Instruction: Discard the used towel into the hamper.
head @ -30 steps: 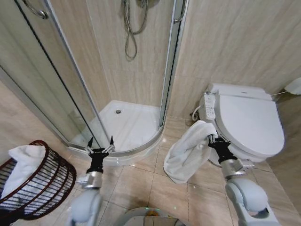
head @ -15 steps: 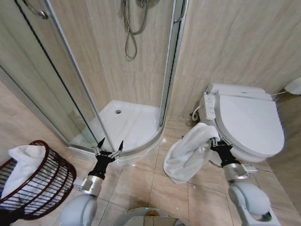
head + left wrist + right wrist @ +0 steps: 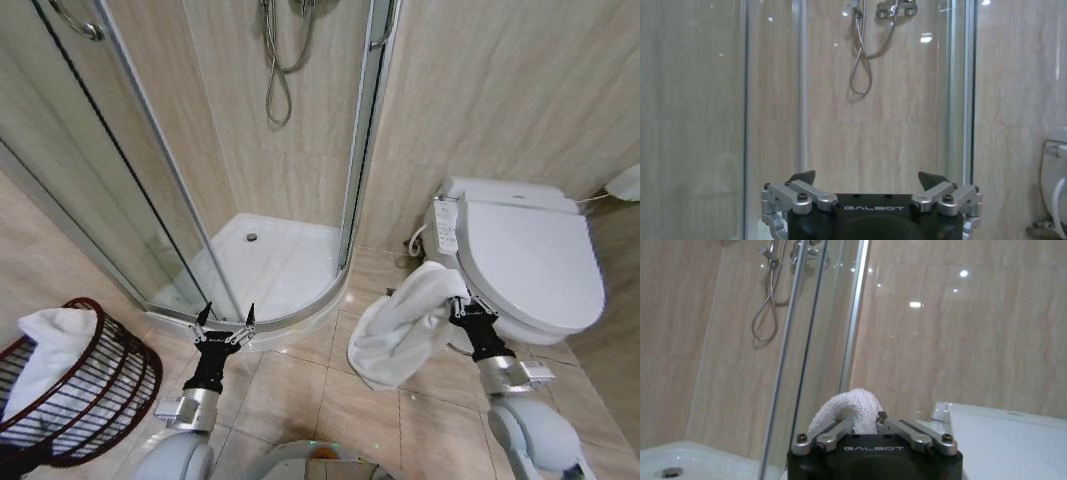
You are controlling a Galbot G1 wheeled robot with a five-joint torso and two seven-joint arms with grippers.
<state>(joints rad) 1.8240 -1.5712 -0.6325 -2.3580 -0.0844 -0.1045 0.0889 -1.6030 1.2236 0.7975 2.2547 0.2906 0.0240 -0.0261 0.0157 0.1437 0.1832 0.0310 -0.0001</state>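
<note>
A white towel (image 3: 405, 322) hangs in the air in front of the toilet, pinched at its top by my right gripper (image 3: 459, 306), which is shut on it. In the right wrist view the towel's fold (image 3: 850, 410) bulges up between the closed fingers of the right gripper (image 3: 865, 424). The hamper (image 3: 90, 392), a dark reddish-brown openwork basket, stands on the floor at the far left with another white towel (image 3: 48, 350) draped in it. My left gripper (image 3: 226, 320) is open and empty, raised before the shower base, to the right of the hamper. Its spread fingers (image 3: 802, 177) face the shower glass.
A curved glass shower enclosure (image 3: 262, 250) with a white tray fills the middle. A white toilet (image 3: 525, 262) with closed lid stands at the right, close behind the towel. Beige tiled floor (image 3: 300, 390) lies open between my arms.
My left gripper has swung slightly and kept about the same height as half a second ago, staying open. The right gripper has shifted slightly with the towel still held.
</note>
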